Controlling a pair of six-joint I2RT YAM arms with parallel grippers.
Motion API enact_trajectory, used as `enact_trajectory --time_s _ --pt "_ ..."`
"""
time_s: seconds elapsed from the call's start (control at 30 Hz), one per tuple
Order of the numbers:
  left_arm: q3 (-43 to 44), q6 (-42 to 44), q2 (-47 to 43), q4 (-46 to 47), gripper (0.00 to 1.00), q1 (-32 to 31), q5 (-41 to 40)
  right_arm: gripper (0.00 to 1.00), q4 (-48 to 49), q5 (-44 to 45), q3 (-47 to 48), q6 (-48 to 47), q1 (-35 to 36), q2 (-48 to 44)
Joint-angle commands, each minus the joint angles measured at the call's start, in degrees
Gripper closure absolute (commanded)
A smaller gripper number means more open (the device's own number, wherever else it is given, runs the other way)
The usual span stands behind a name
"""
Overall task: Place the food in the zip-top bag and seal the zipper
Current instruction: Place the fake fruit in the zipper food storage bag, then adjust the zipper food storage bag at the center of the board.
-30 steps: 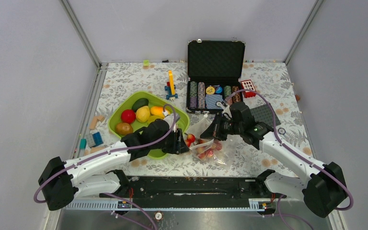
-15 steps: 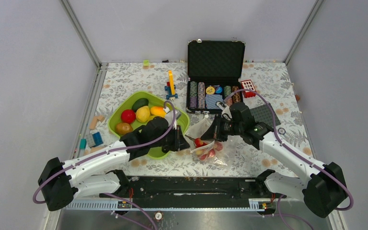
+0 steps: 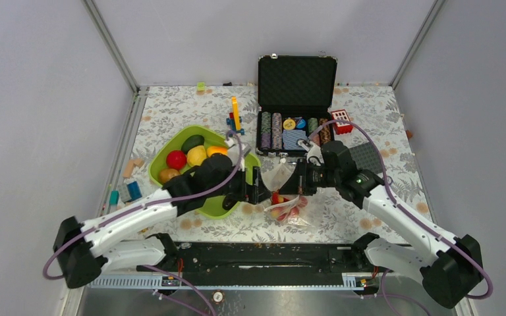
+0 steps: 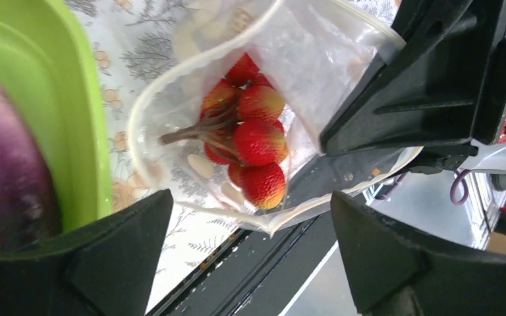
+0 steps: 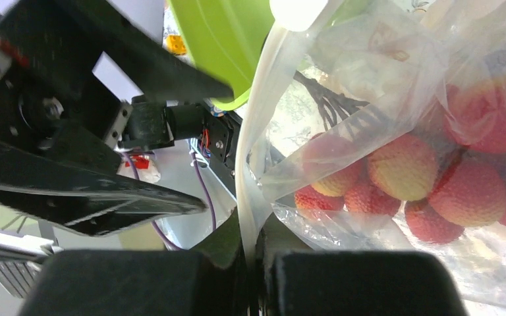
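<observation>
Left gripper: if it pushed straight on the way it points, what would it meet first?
The left gripper, jaws open, would likely enter the zip-top bag through its open mouth and meet the red berries inside first; depth is unclear.

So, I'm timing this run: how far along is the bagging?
Done: the berry bunch lies inside the zip-top bag. In hand: right pincer pinches the bag's rim, mouth open; left pincer open, empty. Left: toy fruits and eggplant in the lime-green tray, zipper unsealed.
</observation>
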Motion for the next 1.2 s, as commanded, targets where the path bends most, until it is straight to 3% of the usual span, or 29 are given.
enact_trajectory --time_s 0.0,0.17,0.47,0.63,0.87,1.0,1.17 --pt "1.4 2.3 -9.4 -2.5 0.02 -0.1 -11.0 1.00 -2.1 -4.3 3.2 -4.7 -0.4 -4.2" --pt "-0.3 3.6 -10.8 -1.1 0.01 -0.1 -12.9 1.00 -2.4 -7.2 2.6 -5.3 -0.3 -5.3" --pt "5.2 3.5 3.8 -2.3 0.02 -0.1 -12.3 1.00 0.0 -9.0 1.4 -4.6 -0.4 -4.4" --pt "6.6 3.1 7.2 -2.5 0.13 0.0 -15.3 1.00 0.0 -9.3 1.0 -4.7 -0.4 -4.7" --pt "6.6 2.9 8.5 0.3 0.19 0.0 -14.4 1.00 0.0 -9.4 0.4 -5.7 -0.4 -5.7" --pt "8.7 4.3 11.6 -0.2 0.35 -0.1 -12.6 1.00 -0.5 -9.0 0.3 -5.9 -0.4 -6.7" --pt "9.5 4.1 11.6 -1.4 0.75 0.0 -14.1 1.00 -8.2 -2.3 2.2 -8.7 -0.4 -7.1"
